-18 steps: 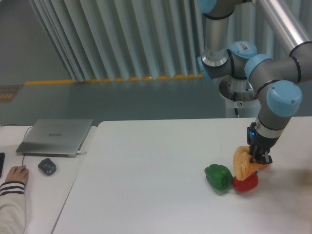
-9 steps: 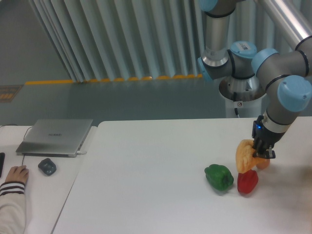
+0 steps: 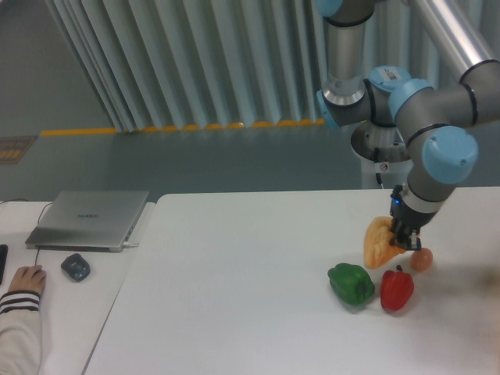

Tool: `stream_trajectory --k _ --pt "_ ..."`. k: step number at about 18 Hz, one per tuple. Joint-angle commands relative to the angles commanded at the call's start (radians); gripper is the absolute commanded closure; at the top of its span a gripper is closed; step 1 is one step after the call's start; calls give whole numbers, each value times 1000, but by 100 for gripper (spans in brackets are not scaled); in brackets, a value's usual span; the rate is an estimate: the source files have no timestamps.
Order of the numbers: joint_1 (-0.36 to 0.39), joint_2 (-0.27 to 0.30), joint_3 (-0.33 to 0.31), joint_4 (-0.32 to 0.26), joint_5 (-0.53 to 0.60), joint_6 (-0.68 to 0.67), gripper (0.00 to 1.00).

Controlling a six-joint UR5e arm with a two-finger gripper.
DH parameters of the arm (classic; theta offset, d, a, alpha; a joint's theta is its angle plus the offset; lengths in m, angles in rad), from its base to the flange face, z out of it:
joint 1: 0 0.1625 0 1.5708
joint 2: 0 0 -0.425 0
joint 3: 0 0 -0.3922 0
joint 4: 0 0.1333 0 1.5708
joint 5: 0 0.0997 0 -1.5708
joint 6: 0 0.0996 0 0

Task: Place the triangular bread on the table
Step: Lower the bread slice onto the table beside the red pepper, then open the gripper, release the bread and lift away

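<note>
The triangular bread (image 3: 378, 242), a golden yellow-orange wedge, hangs above the white table (image 3: 234, 297), lifted clear of the peppers. My gripper (image 3: 400, 239) is shut on the bread's right side, pointing down from the blue-jointed arm. The bread sits up and to the right of the green pepper and above-left of the red pepper. The bread is partly hidden behind the fingertips.
A green pepper (image 3: 350, 283) and a red pepper (image 3: 397, 288) lie on the table below the gripper. A small orange-tan ball (image 3: 422, 259) rests just right of them. At the left, a side desk holds a grey laptop (image 3: 90, 219), a mouse (image 3: 76, 267) and a person's hand (image 3: 23, 281).
The gripper has moved the bread away from the red pepper, level and slightly left. The small ball behind it has come into view.
</note>
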Motion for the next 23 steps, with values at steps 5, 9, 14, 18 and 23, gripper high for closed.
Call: stream_trajectory --k 5,9,14,18,23 --pt "-26 -18 -8 20 17 -22 53" --pt "-25 -20 -9 40 29 -23 0" --pt "-26 -23 -8 40 29 -23 0" --pt "-25 -21 -6 38 26 -26 0" --pt "-3 -18 -2 167 28 -43 0"
